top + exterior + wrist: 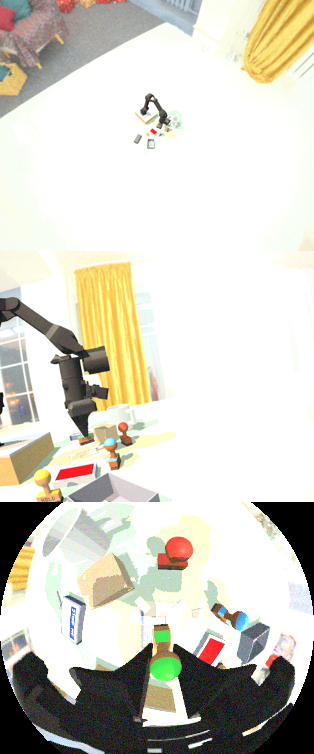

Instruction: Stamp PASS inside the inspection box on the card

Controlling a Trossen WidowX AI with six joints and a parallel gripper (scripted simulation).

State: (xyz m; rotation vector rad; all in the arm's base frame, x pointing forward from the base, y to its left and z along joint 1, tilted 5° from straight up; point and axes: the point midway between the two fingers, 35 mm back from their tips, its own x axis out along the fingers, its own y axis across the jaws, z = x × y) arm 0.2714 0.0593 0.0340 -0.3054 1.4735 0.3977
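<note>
From the top, the single black arm [158, 105] [34, 317] reaches out from its wooden-sided base, ending in the pincer [159, 126] [85, 435] [163, 646]. The red ink pad [153, 131] [76, 472] [210, 650] lies near it, down and to the left in this view. The stamp itself is hidden from up here, and I can't pick out the card's print.

From the side I can see what the pincer has: it is closed on the PASS stamp [86, 439] [166, 668], lettered block below the fingers, long axis close to upright. So the task's thing lies right between the fingertips, low over the bench [222, 460]. The card [84, 456] [145, 629] lies on this side of the stamp, with the pad nearer me again; the blue-topped stamp [160, 134] [111, 453] [234, 618] stands over to the right.

Down the wrist view, the green knob sits between the two fingers and the block points up the view, towards the card. The pad is off to the right. I can't see the stamp's face, so I can't say whether it carries ink. If it's dry, I'd reckon the move is sideways to the pad; if inked, a short shift to the box, then straight down, keeping that face level.
</note>
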